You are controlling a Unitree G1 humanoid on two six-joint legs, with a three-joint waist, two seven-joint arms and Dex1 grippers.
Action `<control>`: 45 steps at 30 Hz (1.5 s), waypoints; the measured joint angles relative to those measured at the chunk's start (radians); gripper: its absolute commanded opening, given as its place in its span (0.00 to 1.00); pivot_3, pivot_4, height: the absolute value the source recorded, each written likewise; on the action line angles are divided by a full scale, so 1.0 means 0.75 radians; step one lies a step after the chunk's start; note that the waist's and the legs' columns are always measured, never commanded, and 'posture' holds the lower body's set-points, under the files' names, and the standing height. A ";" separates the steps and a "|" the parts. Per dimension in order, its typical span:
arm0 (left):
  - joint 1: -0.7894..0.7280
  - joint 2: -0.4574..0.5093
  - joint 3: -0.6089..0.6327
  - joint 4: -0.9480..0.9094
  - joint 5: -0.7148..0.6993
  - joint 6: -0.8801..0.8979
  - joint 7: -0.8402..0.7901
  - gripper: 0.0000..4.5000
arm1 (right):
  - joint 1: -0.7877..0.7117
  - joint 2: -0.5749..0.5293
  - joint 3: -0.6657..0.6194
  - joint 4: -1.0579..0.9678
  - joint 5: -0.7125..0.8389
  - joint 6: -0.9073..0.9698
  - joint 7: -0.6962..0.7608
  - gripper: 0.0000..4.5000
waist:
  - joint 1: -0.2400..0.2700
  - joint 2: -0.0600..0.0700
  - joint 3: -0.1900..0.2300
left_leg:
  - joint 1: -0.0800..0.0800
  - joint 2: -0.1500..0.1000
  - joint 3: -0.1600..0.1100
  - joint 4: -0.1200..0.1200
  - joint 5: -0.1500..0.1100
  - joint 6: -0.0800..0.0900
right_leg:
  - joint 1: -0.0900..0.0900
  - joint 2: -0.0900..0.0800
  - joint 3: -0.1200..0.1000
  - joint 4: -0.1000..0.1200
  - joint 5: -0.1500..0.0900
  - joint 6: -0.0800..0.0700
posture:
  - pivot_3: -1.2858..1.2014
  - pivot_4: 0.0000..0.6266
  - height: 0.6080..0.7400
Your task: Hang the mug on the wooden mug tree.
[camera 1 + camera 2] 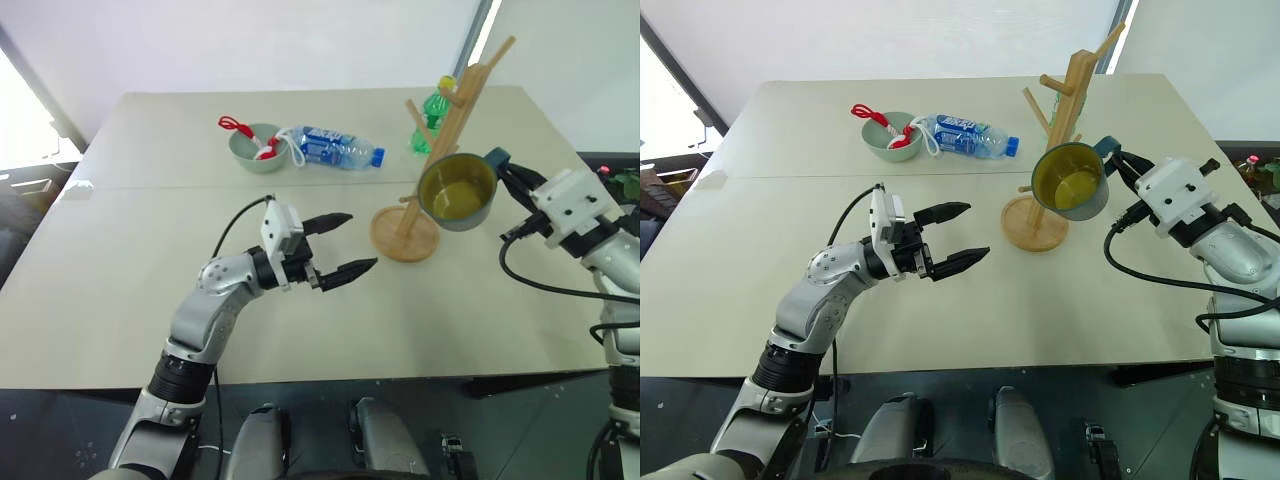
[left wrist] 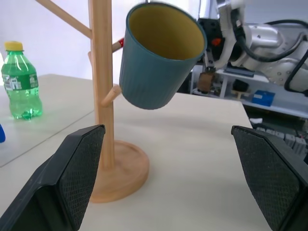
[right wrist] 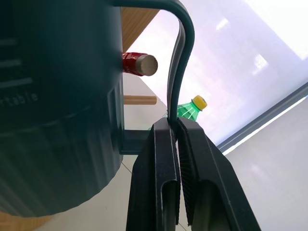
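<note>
Right end effector (image 3: 175,130) holds the mug (image 1: 458,191) tilted, mouth seemingly facing the camera.

pale green bowl (image 1: 254,147), water bottle (image 1: 334,147), green bottle (image 1: 433,122)

Head stereo pair looks forward and down over the desk (image 1: 120,300) from above. Left wrist camera faces the mug (image 2: 159,57) and wooden mug tree (image 2: 103,96) from low and near; right wrist camera sits hard against the mug, and both share those two things.

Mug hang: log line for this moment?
right gripper: shut on mug handle | mug: airborne beside wooden mug tree, not hung | left gripper: open, empty
</note>
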 measured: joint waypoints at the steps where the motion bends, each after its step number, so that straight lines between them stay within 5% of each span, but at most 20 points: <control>1: 0.000 0.006 0.010 0.000 -0.008 0.003 -0.001 1.00 | -0.007 0.000 0.004 0.011 0.000 0.007 0.008 0.02 | 0.000 0.000 0.000 | 0.000 0.000 0.000 0.000 0.000 0.000 | 0.000 0.000 0.000 0.000 0.000 0.000 | 0.52 0.24 1.00; 15: -0.058 0.025 0.039 -0.026 -0.053 0.050 0.018 1.00 | -0.149 0.000 0.098 0.116 0.015 0.132 0.101 0.02 | -0.001 0.000 0.000 | 0.000 0.000 0.000 0.000 0.000 0.000 | 0.000 0.000 0.000 0.000 0.000 0.000 | 0.52 0.24 1.00; 21: -0.057 0.026 0.039 -0.036 -0.053 0.050 0.028 1.00 | -0.154 0.000 0.099 0.120 0.013 0.141 0.099 0.67 | 0.000 0.000 0.000 | 0.000 0.000 0.000 0.000 0.000 0.000 | 0.000 0.000 0.000 0.000 0.000 0.000 | 0.52 0.24 1.00; 31: -0.018 0.042 0.088 0.058 0.004 0.040 0.145 1.00 | 0.140 0.008 -0.167 0.006 0.138 0.206 0.066 0.67 | 0.002 0.000 0.000 | 0.001 0.000 0.000 0.000 0.000 0.000 | 0.002 0.000 0.000 0.000 0.000 0.000 | 0.52 0.24 1.00; 39: 0.106 0.038 0.240 0.329 0.188 -0.096 0.440 1.00 | 0.363 0.383 -0.255 0.056 0.235 0.191 -0.129 0.67 | -0.006 0.000 -0.001 | 0.003 0.003 -0.001 0.000 0.000 0.000 | 0.001 0.001 0.000 0.003 0.000 0.000 | 0.52 0.24 1.00; 45: 0.184 0.028 0.276 0.372 0.248 -0.148 0.538 1.00 | 0.391 0.509 -0.173 0.149 0.220 0.098 -0.176 0.67 | -0.001 0.000 -0.001 | 0.002 0.003 0.000 0.000 0.000 0.000 | 0.000 -0.002 0.001 0.003 0.000 0.000 | 0.52 0.24 1.00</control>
